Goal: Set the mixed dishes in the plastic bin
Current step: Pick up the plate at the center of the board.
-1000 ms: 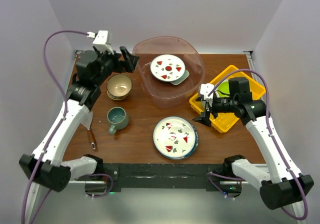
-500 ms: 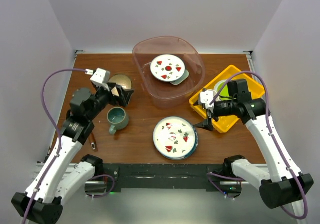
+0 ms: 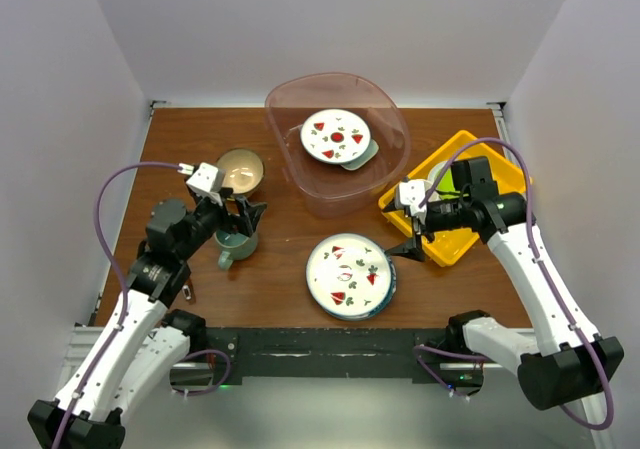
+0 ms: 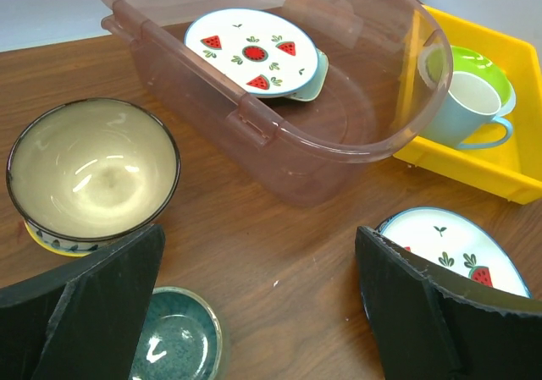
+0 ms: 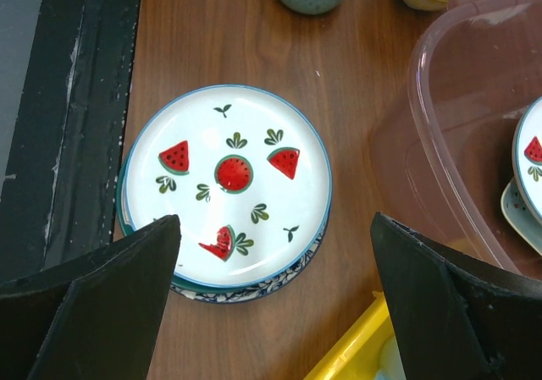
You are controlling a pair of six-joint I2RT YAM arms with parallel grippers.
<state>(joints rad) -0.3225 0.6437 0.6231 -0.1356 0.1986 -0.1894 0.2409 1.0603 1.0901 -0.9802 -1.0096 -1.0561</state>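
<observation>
The plastic bin [image 3: 392, 164] stands at the back centre and holds a watermelon plate [image 3: 336, 135] lying on a mint tray [image 3: 364, 156]. A tan bowl [image 3: 240, 170] and a teal mug [image 3: 238, 239] sit to its left. A second watermelon plate [image 3: 350, 273] lies on a blue floral plate [image 5: 254, 289] at the front centre. My left gripper [image 3: 243, 212] is open and empty, above the mug [image 4: 174, 342] and next to the bowl [image 4: 91, 168]. My right gripper [image 3: 407, 234] is open and empty, just right of the plate stack [image 5: 224, 190].
A yellow tray [image 3: 447, 244] at the right holds a light blue mug [image 4: 470, 109] and a lime-green plate [image 4: 484, 62], under my right arm. The bin wall [image 5: 457, 118] is close to my right gripper. A brown-handled utensil [image 3: 188, 289] lies at the left.
My left arm has pulled back from beside the bin and come down over the teal mug. My right gripper has shifted slightly towards the plate stack. No dish has moved.
</observation>
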